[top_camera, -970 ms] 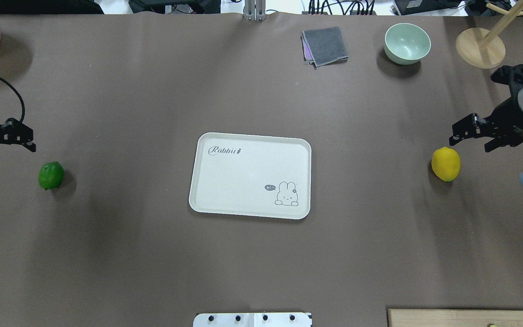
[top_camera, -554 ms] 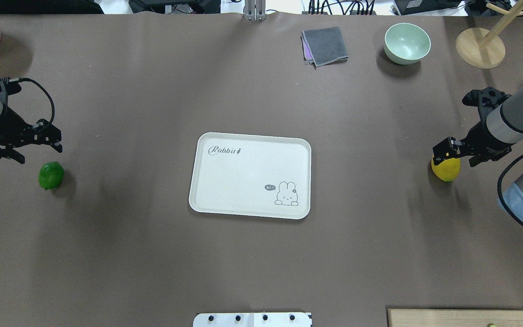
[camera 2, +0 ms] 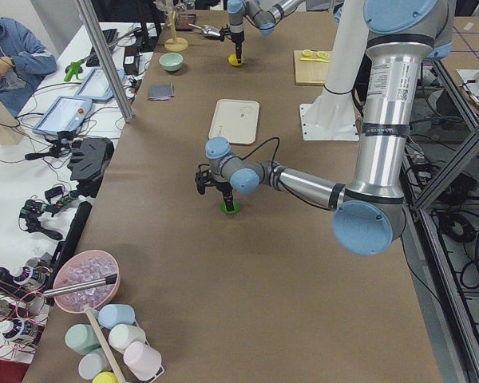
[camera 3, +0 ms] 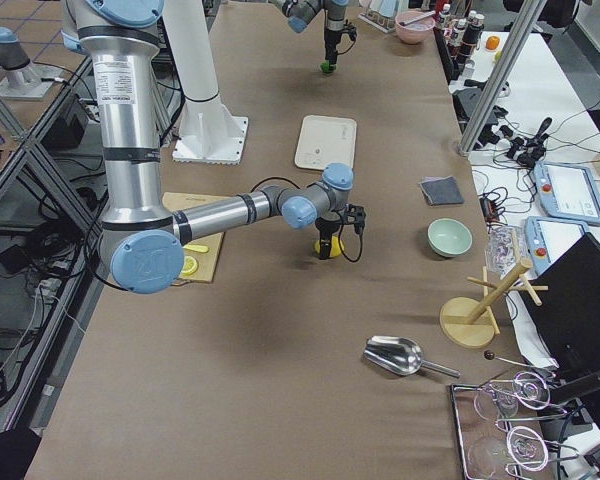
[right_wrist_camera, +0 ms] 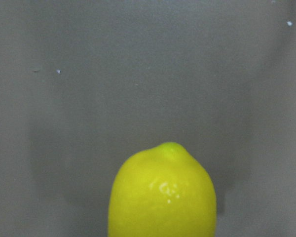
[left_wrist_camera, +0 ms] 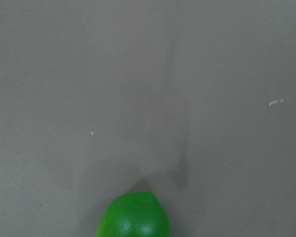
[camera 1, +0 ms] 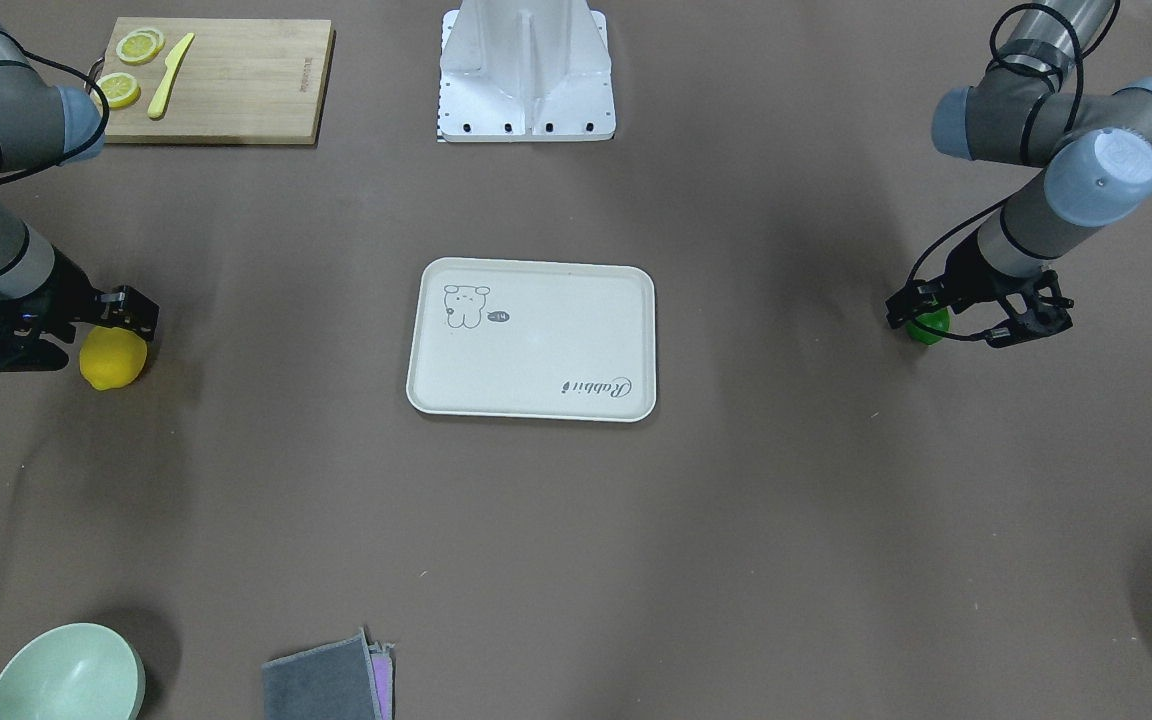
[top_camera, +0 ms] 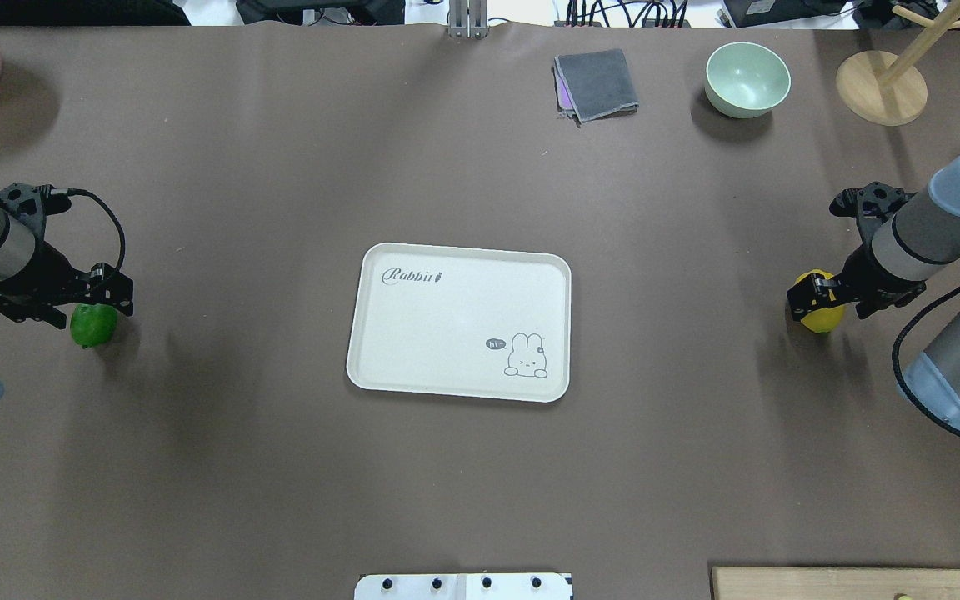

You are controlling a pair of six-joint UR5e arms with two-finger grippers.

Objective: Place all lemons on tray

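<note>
Now at the fruit: both arms reach their lemons

Compared with a second ago, when each arm hung back at its own end of the desk, the left gripper [top_camera: 93, 317] has swung inward and dropped over the green lemon [top_camera: 92, 331] near the desk's left edge. The right gripper [top_camera: 828, 307] has done the same over the yellow lemon [top_camera: 820, 321] near the right edge. Neither fruit has shifted. Both rest on the desk, well apart from the tray [top_camera: 447, 325], which lies bare at the desk's centre. The jaws of both grippers stand wide, nearing their fruit and not yet closed on it. Whether any finger already touches the skin cannot be told. Each wrist view shows its lemon at the bottom margin, close below the camera, with no fingers in sight. Judged from this, the approach is nearly complete and the grasp is the next step. Nothing has been delivered, so the whole task remains. Closing should be centred, since a rounded, glossy fruit caught off-axis may squirt sideways across the desk.
</note>
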